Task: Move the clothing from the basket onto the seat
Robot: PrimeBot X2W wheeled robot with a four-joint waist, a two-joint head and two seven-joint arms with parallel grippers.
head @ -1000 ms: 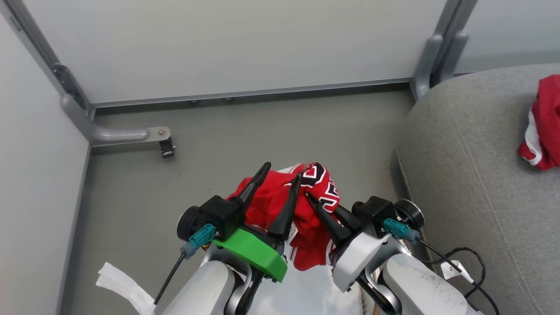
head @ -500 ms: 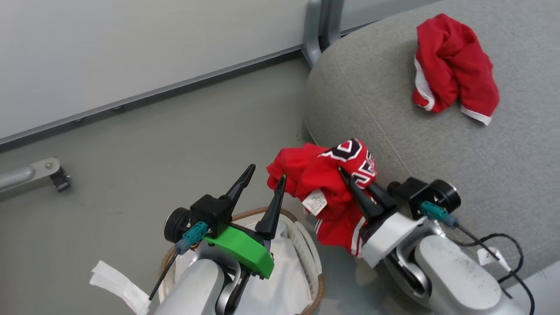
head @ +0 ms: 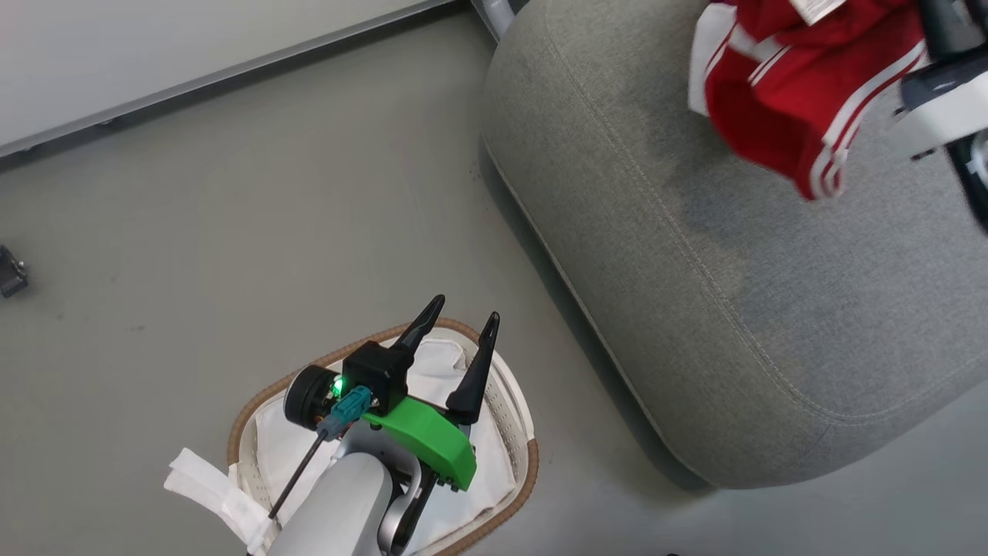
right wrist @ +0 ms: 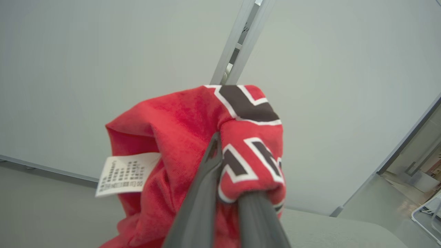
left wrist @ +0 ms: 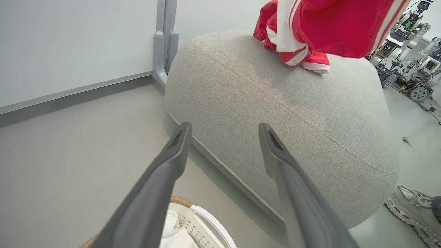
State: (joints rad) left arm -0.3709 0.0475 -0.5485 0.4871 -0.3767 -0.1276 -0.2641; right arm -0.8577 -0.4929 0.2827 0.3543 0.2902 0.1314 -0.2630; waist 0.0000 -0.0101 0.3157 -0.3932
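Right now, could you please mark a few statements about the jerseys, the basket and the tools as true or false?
1. The left tool is open and empty. True.
2. The right tool is shut on a red jersey. True.
3. That jersey hangs over the basket. False: it hangs over the seat.
4. A red garment lies in the basket. False: a white liner shows there, with no red visible.
5. A second jersey lies on the seat. True.
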